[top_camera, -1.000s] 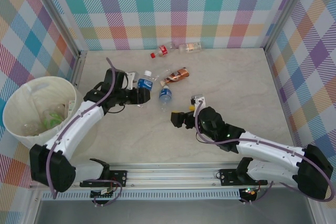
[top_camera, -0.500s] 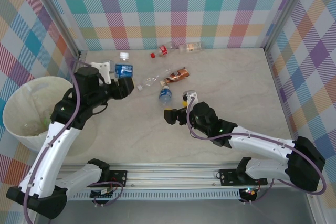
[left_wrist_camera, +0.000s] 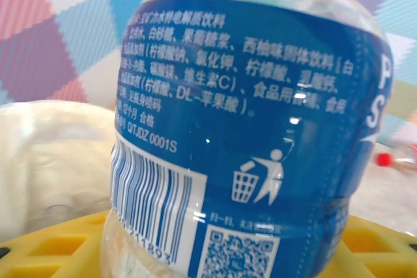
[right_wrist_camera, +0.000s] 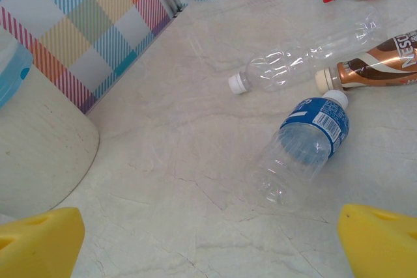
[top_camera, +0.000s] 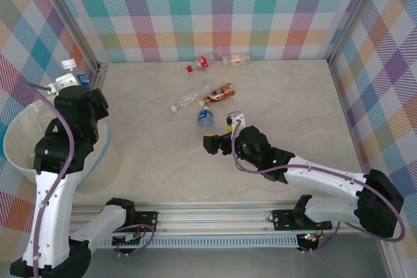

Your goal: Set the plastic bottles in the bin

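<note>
— Top external: left gripper (top_camera: 73, 77) has swung off the table (top_camera: 293, 96) and now carries the held bottle (top_camera: 77, 75) high, up by the bin's (top_camera: 16, 141) far rim!
— Firm hold?
— Left wrist says yes. Yellow pads (left_wrist_camera: 45, 249) are pinched either side of the blue label, with the bin behind.
— And the right gripper (top_camera: 210, 144)?
— Hasn't budged in half a second. Fingers are spread wide and empty. The blue bottle (right_wrist_camera: 306, 138) lies just ahead, nothing between.
— Others?
— Clear bottle (top_camera: 189, 100) and brown bottle (top_camera: 220, 92) sit beyond it, side by side. The red-capped bottle (top_camera: 202, 64) is by the back wall. The left arm hides much of the bin's inside.
</note>
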Robot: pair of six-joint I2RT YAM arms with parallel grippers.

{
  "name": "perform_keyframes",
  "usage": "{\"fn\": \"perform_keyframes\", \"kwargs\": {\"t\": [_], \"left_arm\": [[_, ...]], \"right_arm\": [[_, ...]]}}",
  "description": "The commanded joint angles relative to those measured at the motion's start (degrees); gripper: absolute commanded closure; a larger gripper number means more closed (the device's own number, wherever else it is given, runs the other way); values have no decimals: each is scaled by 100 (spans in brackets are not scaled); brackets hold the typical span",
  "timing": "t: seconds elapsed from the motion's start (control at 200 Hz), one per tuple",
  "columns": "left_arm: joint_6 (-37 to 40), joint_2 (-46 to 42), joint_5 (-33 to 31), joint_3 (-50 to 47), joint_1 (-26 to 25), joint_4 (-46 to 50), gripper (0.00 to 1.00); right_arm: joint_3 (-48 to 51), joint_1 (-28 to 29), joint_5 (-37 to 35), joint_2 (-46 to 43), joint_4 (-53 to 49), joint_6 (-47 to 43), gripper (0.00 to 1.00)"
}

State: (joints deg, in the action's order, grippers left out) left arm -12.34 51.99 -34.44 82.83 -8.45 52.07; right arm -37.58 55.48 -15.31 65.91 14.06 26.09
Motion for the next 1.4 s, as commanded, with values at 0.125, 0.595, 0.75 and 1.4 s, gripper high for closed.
{"fn": "perform_keyframes", "kwargs": {"t": [0.125, 0.595, 0.75, 1.4], "left_arm": [[87, -31, -94, -353, 1157, 358, 100], [-237, -150, 151, -1068, 2088, 224, 71], [-238, -152, 276, -1086, 2093, 191, 41], [-239, -574, 1591, -845, 2088, 123, 0]], "right_arm": [[116, -5, -23, -317, -49, -9, 0], [278, -3, -103, -483, -86, 46, 0], [285, -9, -112, -431, -62, 28, 0], [8, -2, -358, -2, -305, 66, 0]]}}
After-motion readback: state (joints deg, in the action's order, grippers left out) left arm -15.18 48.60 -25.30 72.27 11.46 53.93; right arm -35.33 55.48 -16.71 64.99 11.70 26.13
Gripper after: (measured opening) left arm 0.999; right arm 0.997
